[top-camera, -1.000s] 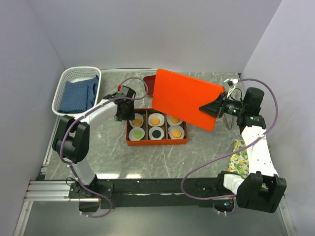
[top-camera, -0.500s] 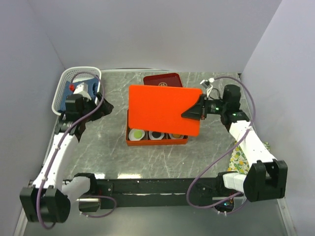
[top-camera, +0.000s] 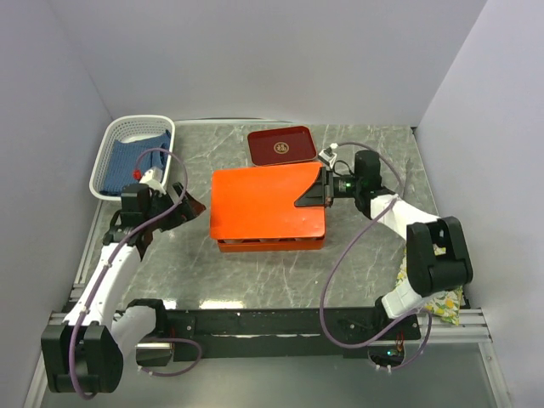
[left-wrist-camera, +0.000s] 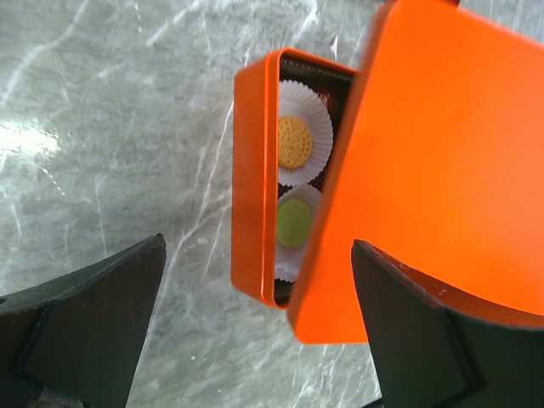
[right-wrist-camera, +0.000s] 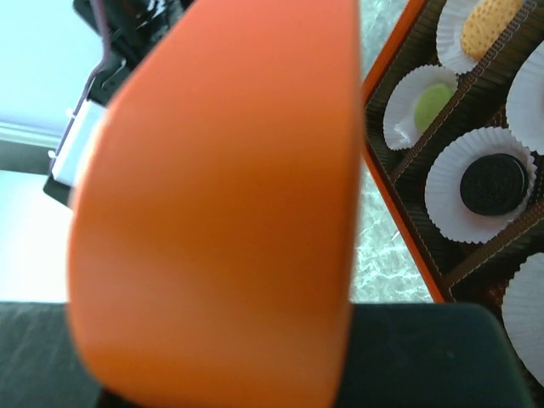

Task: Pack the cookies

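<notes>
The right gripper (top-camera: 316, 194) grips the right edge of the orange lid (top-camera: 268, 201), holding it low over the orange box (top-camera: 270, 246). The cookies (left-wrist-camera: 294, 142) sit in paper cups (left-wrist-camera: 311, 104) in its compartments, mostly hidden beneath. The left gripper (top-camera: 185, 208) hangs wide open left of the box.

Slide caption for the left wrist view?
Orange lid mostly over the box, leaving an orange cookie and the green cookie exposed.
</notes>
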`<action>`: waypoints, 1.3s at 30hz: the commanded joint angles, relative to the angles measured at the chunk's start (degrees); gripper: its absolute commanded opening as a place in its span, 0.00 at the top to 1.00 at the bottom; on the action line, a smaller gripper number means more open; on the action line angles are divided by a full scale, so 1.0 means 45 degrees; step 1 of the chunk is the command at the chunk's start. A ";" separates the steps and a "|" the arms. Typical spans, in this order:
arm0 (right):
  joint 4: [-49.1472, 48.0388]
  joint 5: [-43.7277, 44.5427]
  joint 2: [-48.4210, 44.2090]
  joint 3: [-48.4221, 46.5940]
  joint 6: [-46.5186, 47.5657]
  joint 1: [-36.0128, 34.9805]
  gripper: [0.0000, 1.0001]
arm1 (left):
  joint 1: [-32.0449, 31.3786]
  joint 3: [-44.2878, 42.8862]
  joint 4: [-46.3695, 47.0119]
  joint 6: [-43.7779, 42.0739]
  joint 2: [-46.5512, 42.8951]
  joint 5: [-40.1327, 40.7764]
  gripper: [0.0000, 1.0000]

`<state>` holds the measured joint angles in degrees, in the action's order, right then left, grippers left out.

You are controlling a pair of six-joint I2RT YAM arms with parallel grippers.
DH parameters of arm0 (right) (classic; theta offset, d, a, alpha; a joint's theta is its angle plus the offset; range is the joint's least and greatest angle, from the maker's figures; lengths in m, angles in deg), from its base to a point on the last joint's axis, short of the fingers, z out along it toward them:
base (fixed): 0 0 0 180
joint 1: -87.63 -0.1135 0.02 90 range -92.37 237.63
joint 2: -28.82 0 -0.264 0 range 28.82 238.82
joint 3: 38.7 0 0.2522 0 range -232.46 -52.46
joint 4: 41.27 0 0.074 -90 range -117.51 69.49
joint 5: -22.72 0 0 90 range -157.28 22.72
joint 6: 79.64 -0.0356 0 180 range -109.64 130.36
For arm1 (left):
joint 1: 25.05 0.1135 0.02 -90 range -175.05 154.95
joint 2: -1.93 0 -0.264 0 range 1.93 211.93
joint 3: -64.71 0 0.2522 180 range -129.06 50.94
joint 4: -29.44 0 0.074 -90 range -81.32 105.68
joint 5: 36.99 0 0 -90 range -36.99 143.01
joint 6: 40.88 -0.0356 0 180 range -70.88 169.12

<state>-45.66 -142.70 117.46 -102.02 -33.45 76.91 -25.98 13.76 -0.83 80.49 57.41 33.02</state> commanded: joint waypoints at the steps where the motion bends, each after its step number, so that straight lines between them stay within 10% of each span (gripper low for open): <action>1: -0.0888 -0.0213 0.0515 -0.1134 -0.0284 -0.0391 1.00 | 0.0128 -0.0095 0.0526 0.0098 -0.0513 0.0359 0.04; 39: 0.1280 0.0256 0.2118 -0.1760 0.1533 0.0253 0.93 | -0.0984 -0.1441 0.0037 0.0567 0.4543 0.0691 0.11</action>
<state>-35.52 -140.21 126.33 -108.51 -26.45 77.21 -28.34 10.91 -2.23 83.01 76.21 36.34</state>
